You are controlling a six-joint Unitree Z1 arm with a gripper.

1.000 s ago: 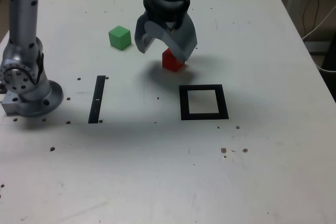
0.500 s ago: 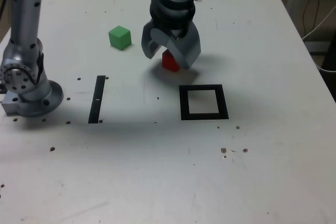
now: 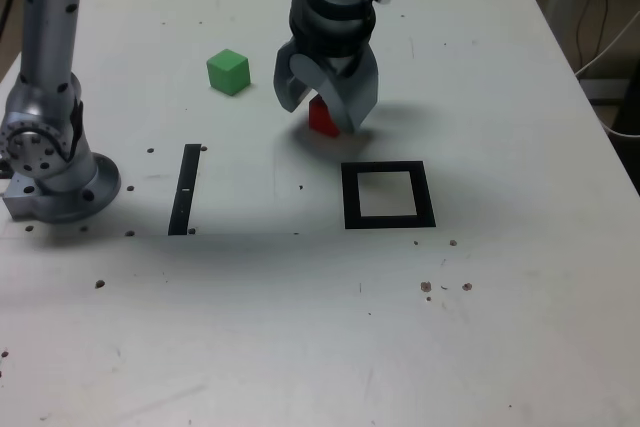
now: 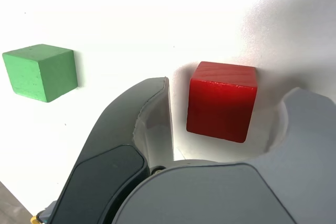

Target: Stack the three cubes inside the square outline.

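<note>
Between the grey gripper's (image 4: pixel 223 124) half-open jaws sits the small red solid cube (image 4: pixel 221 100) (gaps both sides). Nothing gripped yet. Black square outline (image 3: pixel 388 195) lies nearer the exterior camera.

I count two cubes on my desk (image 3: pixel 520 307): one red cube (image 3: pixel 321 118), one green cube (image 3: pixel 228 72). One square outline (image 3: pixel 388 195), one black strip (image 3: pixel 185 189).

Bright, even light; soft shadows under arm; wrist view overexposed, table (image 3: pixel 520 327) washed out.
</note>
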